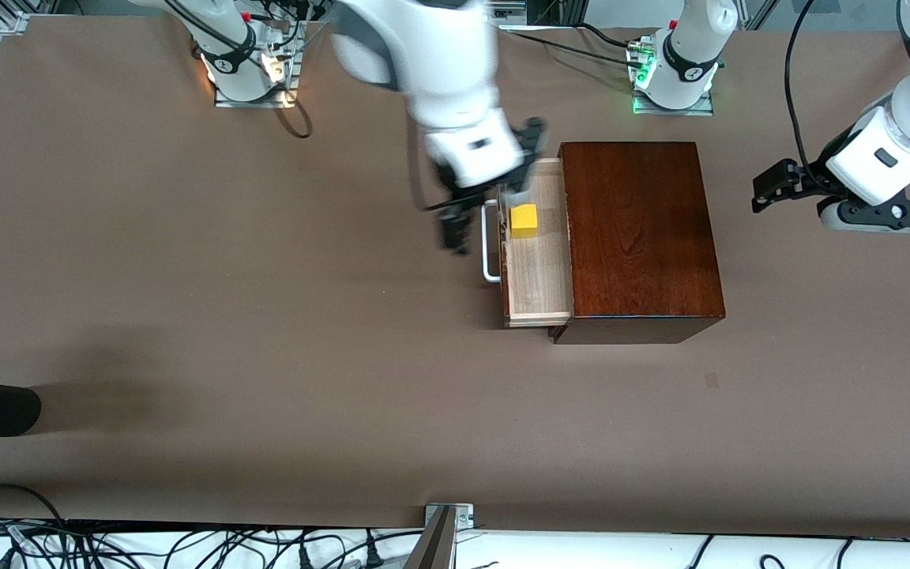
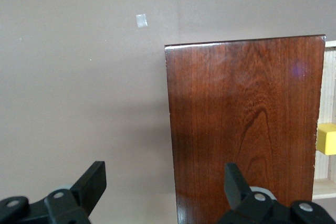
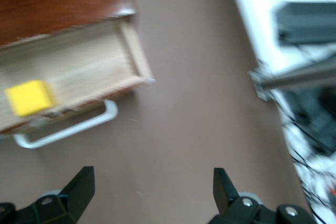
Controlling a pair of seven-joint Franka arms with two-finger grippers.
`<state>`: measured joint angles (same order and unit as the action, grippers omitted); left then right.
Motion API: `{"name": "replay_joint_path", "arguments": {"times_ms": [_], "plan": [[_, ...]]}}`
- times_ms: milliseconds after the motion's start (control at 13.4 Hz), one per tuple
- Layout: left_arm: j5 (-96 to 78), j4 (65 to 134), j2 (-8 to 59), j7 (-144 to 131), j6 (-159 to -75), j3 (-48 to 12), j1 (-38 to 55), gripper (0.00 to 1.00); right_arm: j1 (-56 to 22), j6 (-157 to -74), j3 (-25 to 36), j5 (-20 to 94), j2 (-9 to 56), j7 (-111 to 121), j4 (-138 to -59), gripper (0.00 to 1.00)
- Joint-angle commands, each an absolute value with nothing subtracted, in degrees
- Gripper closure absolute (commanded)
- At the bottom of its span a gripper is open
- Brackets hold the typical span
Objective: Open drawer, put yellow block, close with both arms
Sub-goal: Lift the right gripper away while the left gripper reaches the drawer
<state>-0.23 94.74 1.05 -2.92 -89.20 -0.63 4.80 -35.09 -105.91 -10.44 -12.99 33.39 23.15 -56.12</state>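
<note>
Drawer stage: the shallow pale-wood drawer with dark reddish front [image 1: 538, 261] stands pulled out of the glossy dark-brown wooden box [image 1: 641, 237]. The small bright yellow cube [image 1: 524, 220] already sits on the drawer floor, near the middle, slightly toward the robot bases, just beside the white U-shaped bar handle [image 1: 490, 245].

Judged done: opening and placing. Left: closing with both arms.

Right tool [image 1: 456, 229] is empty, fingers spread, over the brown surface [image 1: 186, 316] by the handle. Left tool [image 1: 775, 183], also spread and empty, hangs over the surface off the box's closed end.

Right arm's bulk hides the drawer's base-side corner; right wrist view smeared.
</note>
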Motion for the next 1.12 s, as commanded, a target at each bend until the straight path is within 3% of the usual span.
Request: {"name": "replay_joint_path", "arguments": {"times_ms": [0,447,671,895,1044], "plan": [[-0.8,94.7,0.5,-1.4,-86.8,-1.9,4.9,0.00,-27.1,-105.9,-11.3,-10.0,29.6,23.6,-58.1,0.00],[-0.8,93.6,0.8,6.8,-84.5,-11.3,4.9,0.00,-9.7,-97.5,-7.8,8.0,23.0,24.0,-62.3,0.00],[-1.8,92.4,4.6,15.5,-84.4,-17.0,5.1,0.00,-9.5,-97.7,-1.9,8.3,11.1,18.7,-77.6,0.00],[-4.5,89.1,11.1,15.5,-84.9,-22.0,5.4,0.00,-9.3,-100.8,-0.2,6.9,1.4,11.6,-91.8,0.00],[-4.6,86.7,14.9,15.4,-84.9,-24.3,9.2,0.00,-9.3,-100.9,0.0,4.1,-1.0,9.1,-95.2,0.00]]}}
